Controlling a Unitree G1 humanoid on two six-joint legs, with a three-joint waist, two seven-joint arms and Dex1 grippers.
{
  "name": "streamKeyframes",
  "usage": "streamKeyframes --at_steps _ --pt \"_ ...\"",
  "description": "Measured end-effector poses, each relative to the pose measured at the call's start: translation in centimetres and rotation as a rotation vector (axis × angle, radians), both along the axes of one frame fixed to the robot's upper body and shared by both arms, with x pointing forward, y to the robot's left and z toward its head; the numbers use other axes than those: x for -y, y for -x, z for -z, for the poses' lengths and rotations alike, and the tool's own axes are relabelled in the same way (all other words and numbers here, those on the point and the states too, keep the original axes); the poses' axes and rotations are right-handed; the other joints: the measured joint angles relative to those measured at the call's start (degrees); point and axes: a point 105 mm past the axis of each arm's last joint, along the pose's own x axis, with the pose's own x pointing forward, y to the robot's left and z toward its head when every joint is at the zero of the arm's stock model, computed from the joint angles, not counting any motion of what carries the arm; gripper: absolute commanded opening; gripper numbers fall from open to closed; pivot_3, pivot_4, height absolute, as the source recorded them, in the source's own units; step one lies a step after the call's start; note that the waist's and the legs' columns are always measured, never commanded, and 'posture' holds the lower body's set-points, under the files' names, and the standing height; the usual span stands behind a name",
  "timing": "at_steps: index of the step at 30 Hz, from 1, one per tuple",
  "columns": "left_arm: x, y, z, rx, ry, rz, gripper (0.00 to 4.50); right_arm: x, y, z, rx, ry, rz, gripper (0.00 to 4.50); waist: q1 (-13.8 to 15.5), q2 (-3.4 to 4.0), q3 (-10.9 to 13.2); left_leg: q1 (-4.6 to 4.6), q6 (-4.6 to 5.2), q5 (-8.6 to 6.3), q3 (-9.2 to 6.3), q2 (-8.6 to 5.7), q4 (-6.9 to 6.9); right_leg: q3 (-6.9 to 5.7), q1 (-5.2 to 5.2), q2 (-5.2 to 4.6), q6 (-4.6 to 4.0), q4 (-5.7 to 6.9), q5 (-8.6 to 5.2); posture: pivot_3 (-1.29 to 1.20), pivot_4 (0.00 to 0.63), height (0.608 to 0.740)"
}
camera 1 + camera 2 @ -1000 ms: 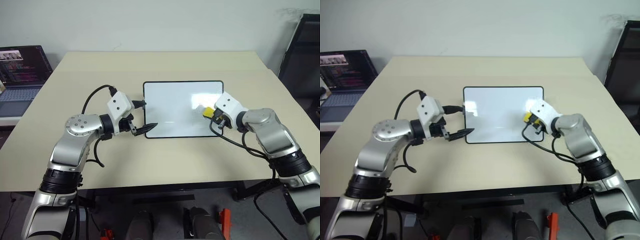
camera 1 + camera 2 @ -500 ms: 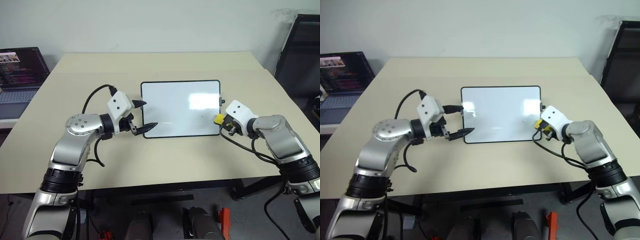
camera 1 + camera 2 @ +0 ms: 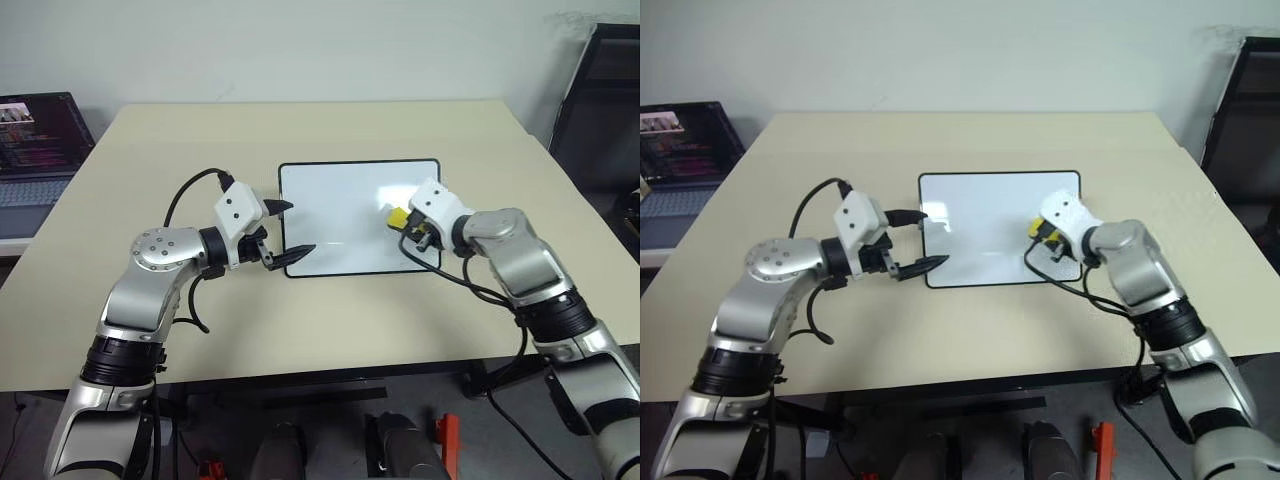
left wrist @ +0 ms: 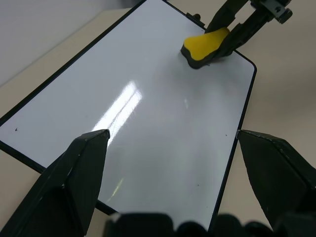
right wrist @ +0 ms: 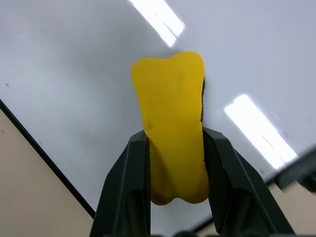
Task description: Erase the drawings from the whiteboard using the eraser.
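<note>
The right gripper (image 5: 174,148) is clamped on the yellow eraser (image 3: 398,217), pressing it to the whiteboard (image 3: 340,215) near its right edge. The left gripper (image 3: 290,228) stands wide open at the board's left edge, holding nothing. The whiteboard lies mid-table (image 3: 300,310).

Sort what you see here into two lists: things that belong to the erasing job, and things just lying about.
Belongs to the job:
- whiteboard
- eraser, held in the right gripper on the board
- left gripper, open at the board's left edge

Just lying about:
- laptop, left of the table
- black panel, at the right
</note>
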Motion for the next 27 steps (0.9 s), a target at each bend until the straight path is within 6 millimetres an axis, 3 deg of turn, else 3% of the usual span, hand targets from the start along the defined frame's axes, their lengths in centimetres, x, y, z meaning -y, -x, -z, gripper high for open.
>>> streamKeyframes --at_steps 4,9,19,24,27 --pt "0.0 0.0 0.0 0.000 0.000 0.000 4.50 -0.8 -0.3 -0.2 0.007 -0.004 -0.011 1.09 0.17 0.00 0.00 -0.01 0.00 0.00 0.00 -0.01 0.02 0.00 0.01 -0.01 0.01 -0.01 0.01 0.00 0.150 0.740" --pt "0.0 0.0 0.0 0.000 0.000 0.000 4.50 -0.3 -0.3 -0.2 0.016 0.012 -0.015 1.09 0.21 0.00 0.00 -0.01 0.00 0.00 -0.01 -0.01 0.01 -0.02 0.01 -0.01 0.00 -0.01 0.00 0.00 0.150 0.740" --pt "0.0 0.0 0.0 -0.001 -0.002 0.000 4.50 6.6 0.9 1.7 -0.009 0.127 0.079 1.09 1.02 -0.03 -0.02 0.11 0.00 0.01 0.01 -0.04 0.13 0.01 0.20 -0.04 -0.18 -0.04 -0.09 0.00 0.150 0.740" --pt "-0.1 -0.3 0.0 -0.006 -0.003 -0.003 4.50 8.7 1.4 2.0 -0.019 0.156 0.115 1.09 1.02 -0.04 -0.02 0.11 0.00 0.01 0.03 -0.04 0.17 0.02 0.21 -0.04 -0.19 -0.06 -0.08 0.00 0.150 0.740" --pt "-0.1 -0.4 0.1 -0.009 -0.004 -0.002 4.50 8.8 1.4 1.8 -0.012 0.156 0.113 1.09 1.02 -0.04 -0.02 0.11 0.00 0.01 0.03 -0.04 0.17 0.02 0.21 -0.04 -0.17 -0.05 -0.08 0.00 0.150 0.740"
